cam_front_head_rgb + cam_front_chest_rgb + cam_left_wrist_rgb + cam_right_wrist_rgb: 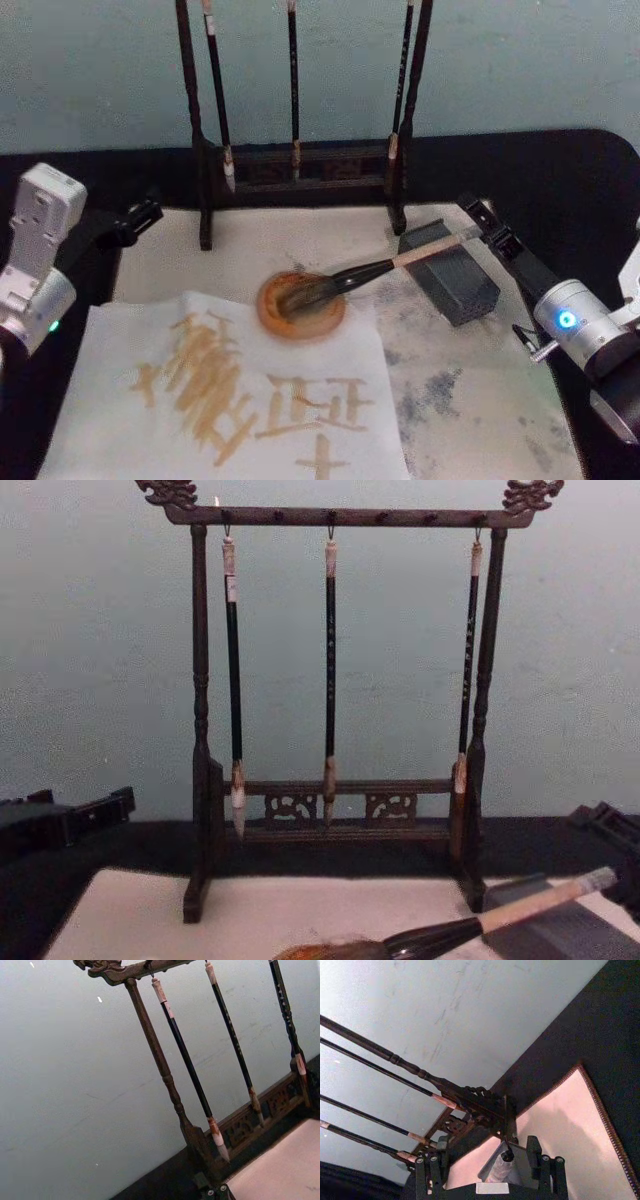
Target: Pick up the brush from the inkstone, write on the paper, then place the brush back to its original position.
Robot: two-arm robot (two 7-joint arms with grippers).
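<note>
The brush [365, 272] lies slanted, its bushy tip in a round orange-brown dish [272, 318] and its pale handle resting across the dark grey inkstone block [455, 280]. My right gripper [478, 222] is at the handle's far end. In the right wrist view it [487, 1161] is open, with the handle end [500, 1170] between the fingers and a gap on each side. The paper [150, 340] lies at the front left and carries yellow-brown strokes. The left gripper [140, 215] is parked at the mat's back left corner.
A dark wooden rack [345, 800] with three slim hanging brushes [330, 660] stands at the back of the stained off-white mat [480, 400]. The mat lies on a black table against a pale blue-green wall.
</note>
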